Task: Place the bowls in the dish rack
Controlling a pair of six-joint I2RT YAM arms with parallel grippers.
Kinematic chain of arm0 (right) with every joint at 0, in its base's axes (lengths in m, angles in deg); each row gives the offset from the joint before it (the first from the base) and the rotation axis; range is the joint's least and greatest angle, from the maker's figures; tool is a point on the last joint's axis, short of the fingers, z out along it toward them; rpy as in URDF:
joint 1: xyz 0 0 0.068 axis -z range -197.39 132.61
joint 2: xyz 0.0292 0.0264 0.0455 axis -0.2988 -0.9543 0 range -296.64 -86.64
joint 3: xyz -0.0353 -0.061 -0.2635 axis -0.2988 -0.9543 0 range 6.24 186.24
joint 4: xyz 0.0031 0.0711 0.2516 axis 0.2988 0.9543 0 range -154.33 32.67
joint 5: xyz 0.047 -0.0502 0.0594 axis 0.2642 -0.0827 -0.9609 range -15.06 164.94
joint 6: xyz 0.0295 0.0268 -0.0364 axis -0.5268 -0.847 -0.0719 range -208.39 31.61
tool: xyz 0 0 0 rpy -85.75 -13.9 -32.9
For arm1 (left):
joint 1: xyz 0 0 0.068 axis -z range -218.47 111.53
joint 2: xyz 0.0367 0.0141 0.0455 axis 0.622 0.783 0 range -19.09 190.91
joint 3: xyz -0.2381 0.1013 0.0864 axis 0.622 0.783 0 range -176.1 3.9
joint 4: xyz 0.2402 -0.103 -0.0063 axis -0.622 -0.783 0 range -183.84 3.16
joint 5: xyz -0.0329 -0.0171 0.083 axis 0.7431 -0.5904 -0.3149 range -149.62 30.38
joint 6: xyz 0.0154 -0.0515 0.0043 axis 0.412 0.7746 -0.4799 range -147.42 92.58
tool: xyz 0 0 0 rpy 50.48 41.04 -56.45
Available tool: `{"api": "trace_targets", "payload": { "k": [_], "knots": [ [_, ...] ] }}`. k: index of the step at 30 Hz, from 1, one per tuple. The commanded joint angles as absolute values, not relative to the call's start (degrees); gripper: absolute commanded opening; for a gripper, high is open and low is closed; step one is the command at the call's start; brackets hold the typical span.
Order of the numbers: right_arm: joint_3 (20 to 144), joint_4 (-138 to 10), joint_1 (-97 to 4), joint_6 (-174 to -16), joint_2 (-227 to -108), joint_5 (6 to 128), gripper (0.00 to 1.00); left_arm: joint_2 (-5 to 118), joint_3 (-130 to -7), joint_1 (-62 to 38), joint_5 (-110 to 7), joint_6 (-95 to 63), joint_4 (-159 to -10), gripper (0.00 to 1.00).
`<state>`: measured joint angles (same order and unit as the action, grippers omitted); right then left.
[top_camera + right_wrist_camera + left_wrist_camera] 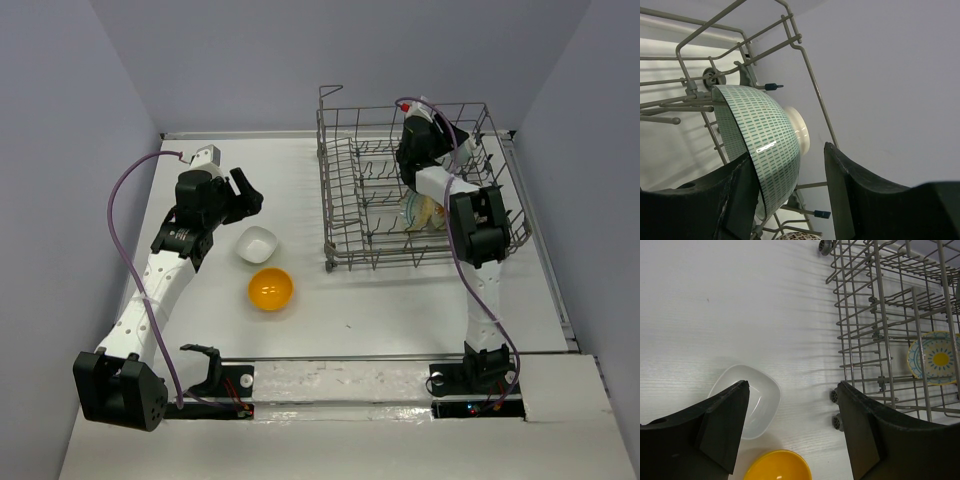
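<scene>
The white squarish bowl (257, 243) and the orange-yellow bowl (271, 289) sit on the table left of the grey wire dish rack (415, 195). My left gripper (245, 195) is open and empty, well above and behind the white bowl. In the left wrist view (792, 386) it hovers over the white bowl (745, 400) and the orange-yellow bowl (777, 467). A blue-rimmed flower bowl (935, 357) stands in the rack (880, 315). My right gripper (408, 160) is inside the rack and open (787, 152). Its jaws straddle a pale teal bowl (765, 135) standing on edge, and one jaw is clear of it.
A brown-speckled bowl (795, 236) shows just below the teal one. The rack's tall wire sides (810, 75) close around my right gripper. The rack's small wheels (836, 410) face my left gripper. Walls enclose the table at the back and on both sides.
</scene>
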<state>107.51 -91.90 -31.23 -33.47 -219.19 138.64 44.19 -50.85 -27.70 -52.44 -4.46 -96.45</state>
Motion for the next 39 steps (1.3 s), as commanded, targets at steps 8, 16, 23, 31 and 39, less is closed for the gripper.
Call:
{"api": "trace_targets", "payload": {
  "k": [8, 16, 23, 31, 39],
  "knots": [
    [105.73, -91.32, -28.55, -41.0, -211.36, 136.64, 0.61, 44.1, -49.98, -27.83, -51.54, -4.48, -94.31, 0.8],
    [106.43, -87.1, -26.88, -46.29, -211.79, 134.98, 0.62, 44.1, -49.98, -27.74, -51.45, -4.57, -94.22, 0.8],
    [107.31, -84.2, -26.35, -49.01, -213.29, 134.18, 0.62, 44.19, -49.98, -27.74, -51.45, -4.57, -94.22, 0.8],
    [108.28, -80.85, -26.35, -52.26, -213.29, 131.64, 0.63, 44.19, -49.98, -27.74, -51.63, -4.57, -94.31, 0.8],
    [110.21, -74.09, -25.73, -58.68, -213.64, 128.47, 0.66, 44.19, -49.98, -27.74, -51.63, -4.57, -94.31, 0.8]
  ]
}}
